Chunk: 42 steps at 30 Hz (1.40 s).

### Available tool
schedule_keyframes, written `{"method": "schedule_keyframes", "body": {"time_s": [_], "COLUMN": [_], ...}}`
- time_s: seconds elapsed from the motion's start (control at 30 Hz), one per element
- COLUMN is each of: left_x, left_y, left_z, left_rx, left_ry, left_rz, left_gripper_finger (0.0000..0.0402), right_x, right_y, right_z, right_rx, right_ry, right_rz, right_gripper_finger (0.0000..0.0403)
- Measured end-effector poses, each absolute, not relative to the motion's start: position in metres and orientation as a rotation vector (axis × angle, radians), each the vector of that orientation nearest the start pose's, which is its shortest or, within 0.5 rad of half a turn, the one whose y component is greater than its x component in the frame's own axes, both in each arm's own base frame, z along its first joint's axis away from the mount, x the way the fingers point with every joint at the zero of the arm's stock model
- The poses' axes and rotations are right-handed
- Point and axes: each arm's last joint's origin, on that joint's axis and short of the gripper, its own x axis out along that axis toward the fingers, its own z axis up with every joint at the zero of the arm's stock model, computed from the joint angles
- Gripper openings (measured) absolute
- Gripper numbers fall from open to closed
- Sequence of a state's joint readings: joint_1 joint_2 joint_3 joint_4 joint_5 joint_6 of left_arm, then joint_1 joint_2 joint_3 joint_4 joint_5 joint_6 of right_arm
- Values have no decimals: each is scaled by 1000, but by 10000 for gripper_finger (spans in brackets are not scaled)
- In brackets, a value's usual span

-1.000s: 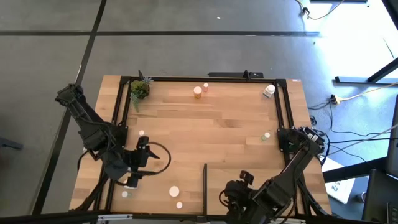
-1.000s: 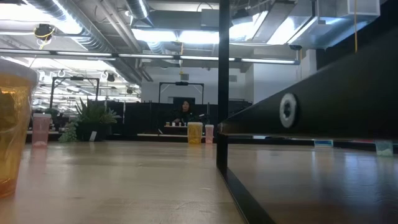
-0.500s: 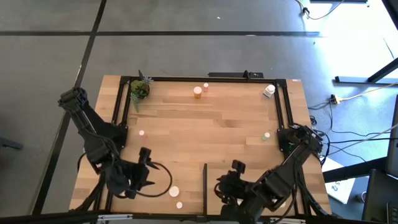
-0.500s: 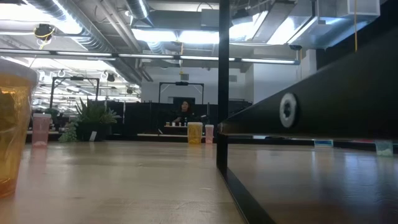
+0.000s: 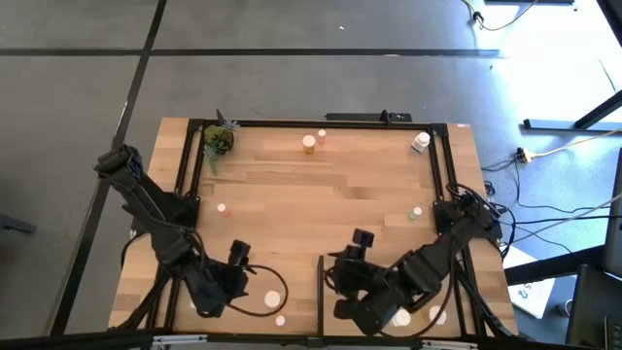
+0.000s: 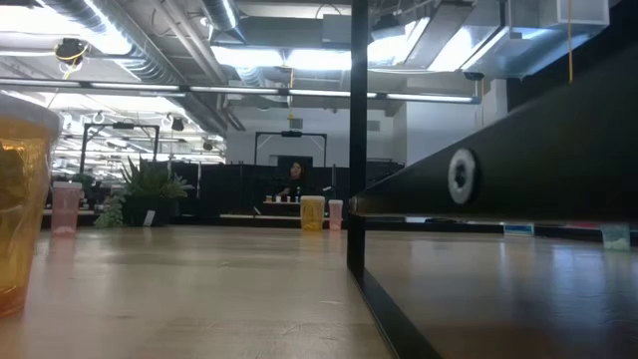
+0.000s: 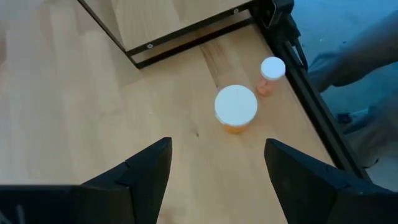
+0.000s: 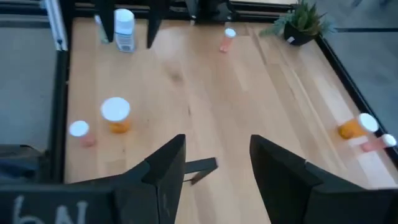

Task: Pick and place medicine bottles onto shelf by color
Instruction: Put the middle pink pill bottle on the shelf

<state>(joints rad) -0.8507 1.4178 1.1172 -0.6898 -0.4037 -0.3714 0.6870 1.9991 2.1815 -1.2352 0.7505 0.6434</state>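
Observation:
My left gripper (image 5: 240,261) hangs open near the table's front left. In its wrist view its fingers (image 7: 214,171) stand apart above bare wood, short of an orange bottle with a white cap (image 7: 236,109) and a tiny pinkish one (image 7: 271,70). My right gripper (image 5: 356,245) is open above the shelf (image 5: 389,248), beside its black strip (image 5: 320,282), and points toward the table's left (image 8: 214,165). Other bottles stand at the far edge: orange (image 5: 309,143), small (image 5: 322,135), white (image 5: 420,142). A greenish one (image 5: 416,211) stands at the right.
A potted plant (image 5: 218,140) sits at the far left corner. A small pinkish bottle (image 5: 222,208) stands alone at the left. A white bottle (image 8: 124,30) shows by the left arm. In the low view an amber bottle (image 6: 20,199) stands close at the left.
My left gripper has sunk and gone toward the table's near edge, closer to the white-capped orange bottle. My right gripper has risen and gone toward the far edge and the left, rolling about its own line. Both stay open. No bottle has moved.

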Motion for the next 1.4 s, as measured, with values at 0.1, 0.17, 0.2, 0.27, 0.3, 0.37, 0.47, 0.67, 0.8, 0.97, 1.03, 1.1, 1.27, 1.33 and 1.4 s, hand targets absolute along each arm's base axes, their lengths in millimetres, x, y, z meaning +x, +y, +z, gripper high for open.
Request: {"method": "schedule_keyframes", "body": {"time_s": [0.1,0.17,0.2,0.27,0.3,0.37,0.47,0.67,0.8,0.97,1.03,1.1,1.27,1.33,1.4], "left_x": [199,202,204,207,208,209,210,212,214,222,223,220,214,212,210], "left_y": [-208,-210,-210,-212,-213,-214,-215,-213,-200,-188,-184,-173,-142,-132,-120], "left_z": [266,262,261,257,255,251,249,248,248,250,249,246,250,255,260], "left_rx": [242,251,253,256,260,268,272,239,206,200,227,235,120,79,33], "left_ry": [863,867,870,875,880,889,896,903,954,999,1030,1119,1229,1240,1251], "left_rz": [-253,-253,-251,-245,-242,-241,-239,-209,-125,-188,-203,-142,99,149,210], "left_gripper_finger": [250,250,250,250,250,250,250,250,250,250,250,250,250,250,250], "right_x": [328,329,329,330,330,329,327,323,324,324,324,324,324,324,324], "right_y": [237,236,236,235,235,235,233,230,229,227,227,227,227,227,227], "right_z": [369,368,368,367,367,366,365,362,362,362,362,362,362,362,362], "right_rx": [-89,-86,-79,-65,-57,-50,-17,6,4,1,-1,-2,-4,-4,-5], "right_ry": [756,788,801,820,826,839,862,903,904,909,911,913,914,915,913], "right_rz": [-264,-225,-210,-190,-185,-185,-221,-261,-262,-268,-269,-268,-267,-267,-267], "right_gripper_finger": [181,181,181,181,181,181,181,181,181,181,181,181,181,181,181]}}
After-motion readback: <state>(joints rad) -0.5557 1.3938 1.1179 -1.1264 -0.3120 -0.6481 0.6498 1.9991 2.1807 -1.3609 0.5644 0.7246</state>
